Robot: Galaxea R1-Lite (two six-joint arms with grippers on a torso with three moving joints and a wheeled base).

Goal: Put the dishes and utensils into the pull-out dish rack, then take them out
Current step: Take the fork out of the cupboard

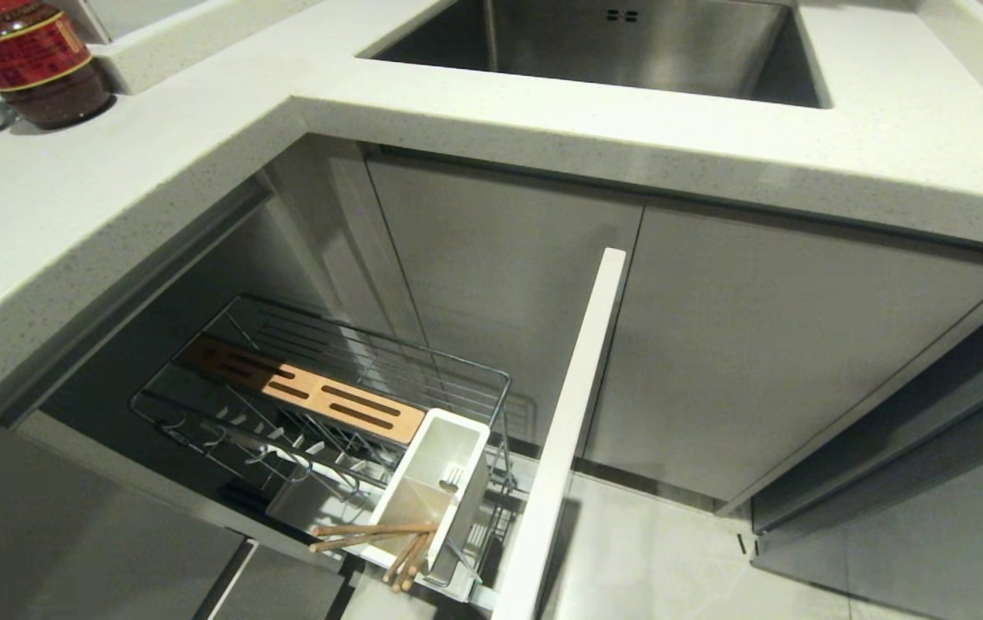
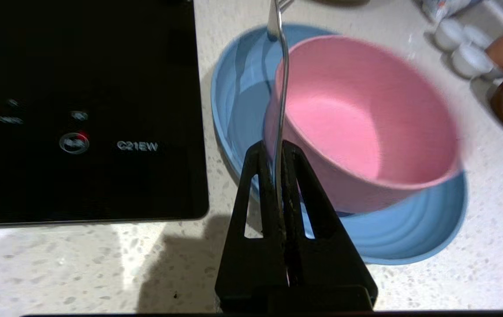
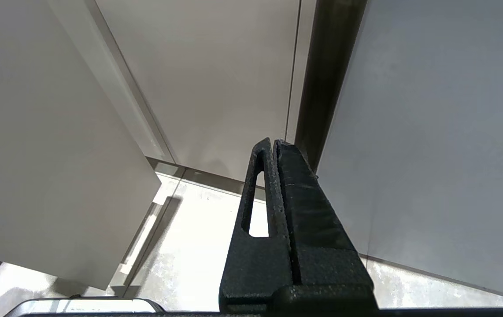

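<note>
In the left wrist view my left gripper (image 2: 278,145) is shut on the handle of the silver fork (image 2: 280,79), which reaches past the rim of the pink bowl (image 2: 357,119). The bowl sits tilted in the light blue plate (image 2: 238,88) on the speckled counter. In the head view the pull-out dish rack (image 1: 457,370) stands open below the counter, with its wooden strip (image 1: 311,392), white utensil holder (image 1: 466,482) and pale front panel (image 1: 569,430). The chopsticks (image 1: 371,534) lie slanted across the holder's near end. My right gripper (image 3: 273,143) is shut and empty, parked low by the cabinet doors.
A black induction hob (image 2: 79,110) lies beside the plate. Small white dishes (image 2: 458,44) and a dark jar (image 1: 31,60) stand on the counter. The steel sink (image 1: 629,43) is set into the counter above the cabinet doors.
</note>
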